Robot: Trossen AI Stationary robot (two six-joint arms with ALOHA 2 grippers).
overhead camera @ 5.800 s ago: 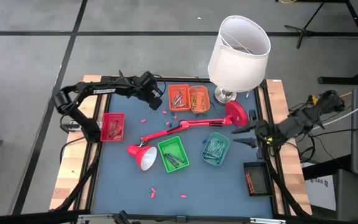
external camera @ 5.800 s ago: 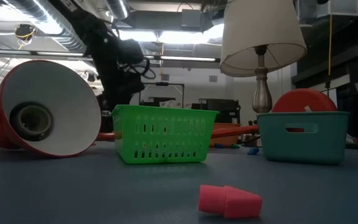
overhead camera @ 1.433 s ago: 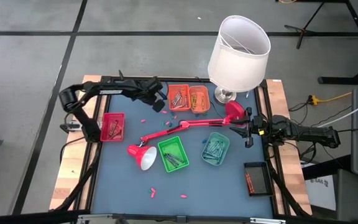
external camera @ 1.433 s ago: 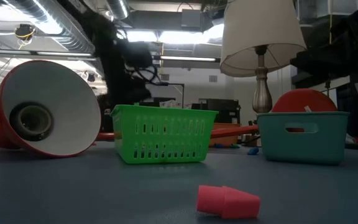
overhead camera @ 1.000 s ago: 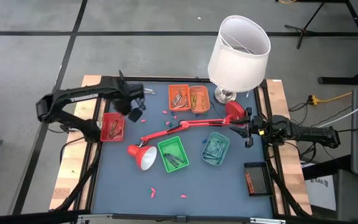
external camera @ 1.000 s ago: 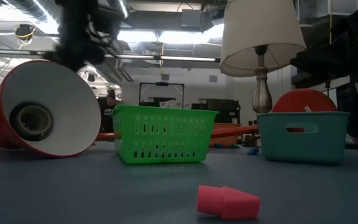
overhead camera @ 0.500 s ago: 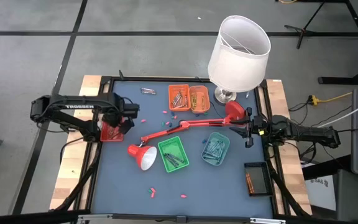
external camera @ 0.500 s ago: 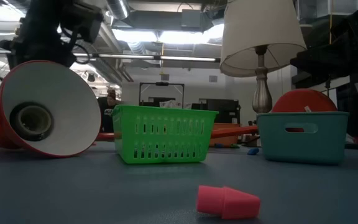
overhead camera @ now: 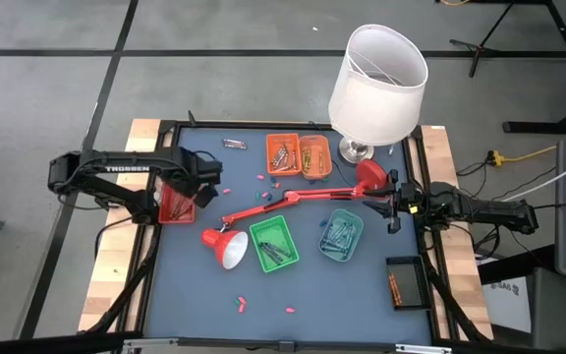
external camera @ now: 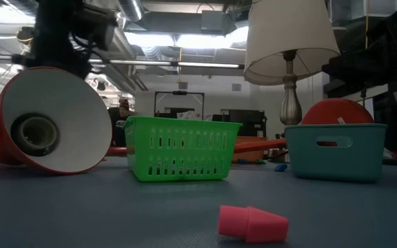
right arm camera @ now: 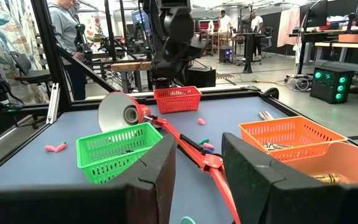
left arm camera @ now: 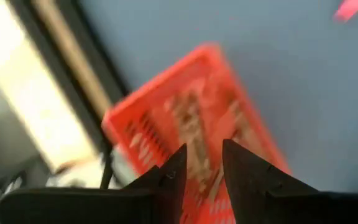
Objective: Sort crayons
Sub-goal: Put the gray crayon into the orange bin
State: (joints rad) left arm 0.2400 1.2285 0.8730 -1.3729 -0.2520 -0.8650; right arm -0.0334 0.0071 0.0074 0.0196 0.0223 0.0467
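Observation:
Crayons lie sorted by colour in small trays: a red tray [overhead camera: 178,200], two orange trays [overhead camera: 283,154], a green tray [overhead camera: 273,243] and a teal tray [overhead camera: 341,234]. Loose pink eraser caps lie on the blue mat, one of them close in the low view [external camera: 252,224]. My left gripper [left arm camera: 204,165] hangs open above the red tray [left arm camera: 197,124], pointing steeply down, with nothing between its fingers. My right gripper [overhead camera: 393,206] waits open at the table's right edge, pointing level toward the left.
A red desk lamp [overhead camera: 283,202] lies across the middle, its shade [overhead camera: 226,246] beside the green tray. A white-shaded table lamp [overhead camera: 376,84] stands at the far right. A black tray [overhead camera: 404,280] sits at the near right edge. People stand in the room beyond.
My left gripper has swung from the far middle, near the orange trays, toward the table's left edge and somewhat nearer. It has come over the red tray, slightly higher than before, and is still moving.

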